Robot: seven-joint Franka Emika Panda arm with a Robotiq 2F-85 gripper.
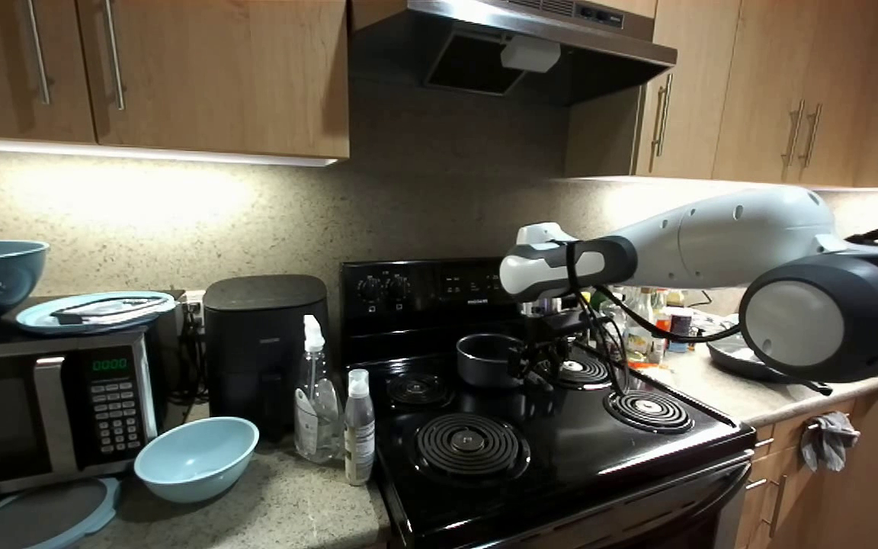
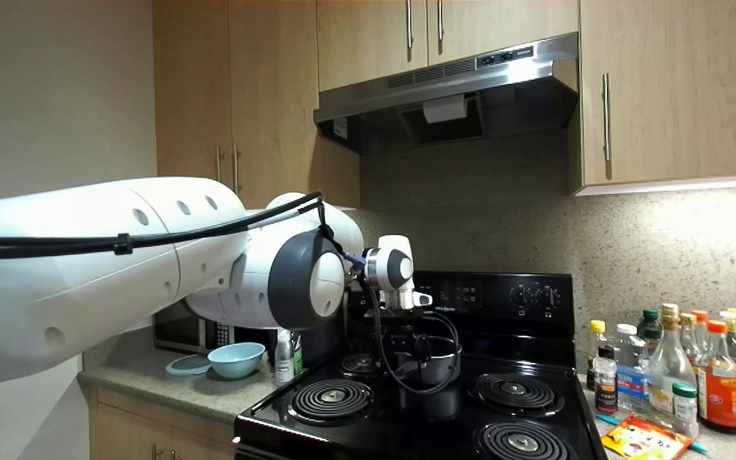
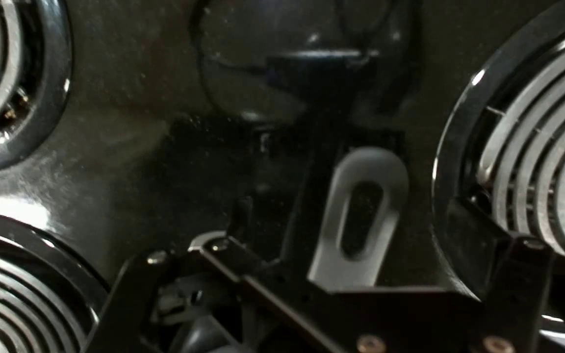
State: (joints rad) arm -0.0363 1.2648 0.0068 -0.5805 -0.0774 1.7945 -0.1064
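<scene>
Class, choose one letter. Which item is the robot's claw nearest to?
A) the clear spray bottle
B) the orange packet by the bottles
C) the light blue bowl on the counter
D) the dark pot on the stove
D, because in both exterior views the claw overlaps the outline of the dark pot, though whether they touch cannot be told.

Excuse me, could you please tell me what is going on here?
A robot arm has its gripper low over the stove, beside a pot. The jaws stand open; in the wrist view a handle, apparently the pot's, shows between them, not gripped. The pot is toward the back, between the rear burners. A bowl and a spray bottle stand on the counter alongside.
</scene>
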